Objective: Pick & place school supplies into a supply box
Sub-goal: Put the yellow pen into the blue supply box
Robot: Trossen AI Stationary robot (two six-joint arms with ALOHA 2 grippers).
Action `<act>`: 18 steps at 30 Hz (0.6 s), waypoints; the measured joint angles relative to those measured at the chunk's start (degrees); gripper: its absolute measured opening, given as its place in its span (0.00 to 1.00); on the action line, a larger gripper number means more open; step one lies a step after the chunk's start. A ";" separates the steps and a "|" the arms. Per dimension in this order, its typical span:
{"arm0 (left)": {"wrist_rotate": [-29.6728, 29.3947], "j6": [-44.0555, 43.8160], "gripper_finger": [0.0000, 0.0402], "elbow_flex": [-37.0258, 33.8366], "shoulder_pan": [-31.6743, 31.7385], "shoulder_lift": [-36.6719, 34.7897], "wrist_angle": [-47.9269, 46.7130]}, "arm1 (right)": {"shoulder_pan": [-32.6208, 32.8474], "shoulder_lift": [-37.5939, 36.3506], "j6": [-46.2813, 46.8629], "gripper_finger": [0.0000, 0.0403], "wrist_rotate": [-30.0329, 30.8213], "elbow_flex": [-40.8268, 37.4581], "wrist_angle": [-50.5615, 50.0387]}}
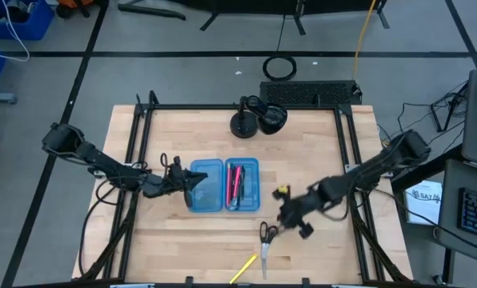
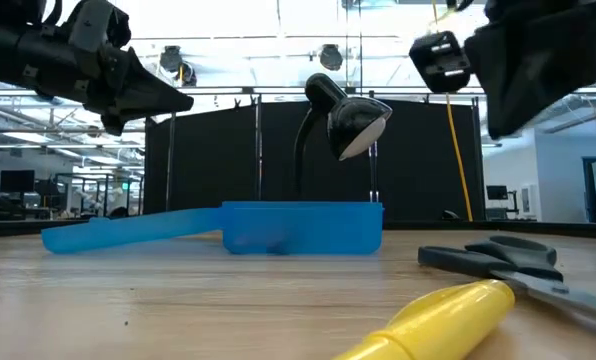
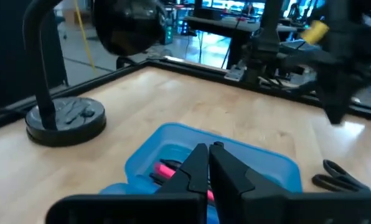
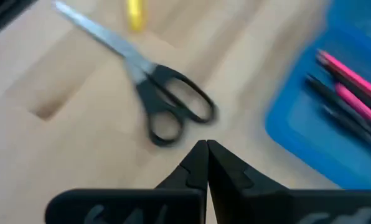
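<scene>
Scissors lie near the counter's front edge beside a yellow marker; the right gripper, jaws pressed together, hovers above and could knock them aside unless it spreads.

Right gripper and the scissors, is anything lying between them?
No. In the right wrist view the right gripper, shut, points at the scissors with only bare wooden table between them.

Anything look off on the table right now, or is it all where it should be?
Nothing damaged or spilled. The scissors and a yellow marker lie loose on the table near its front edge, outside the open blue supply box, which holds pink and black pens.
</scene>
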 joint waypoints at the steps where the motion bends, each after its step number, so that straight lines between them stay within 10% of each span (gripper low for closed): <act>1: -0.02 -0.91 0.05 0.00 0.00 0.00 -0.24 | 1.30 1.72 -0.28 0.00 0.92 1.38 -0.14; 13: -4.78 -10.22 0.06 0.00 0.00 0.00 -4.58 | 10.45 14.05 -3.28 0.25 10.33 9.18 13.09; 18: 1.72 -10.92 0.06 0.32 0.35 0.00 -5.45 | 10.53 15.18 -2.13 0.34 15.95 9.11 12.11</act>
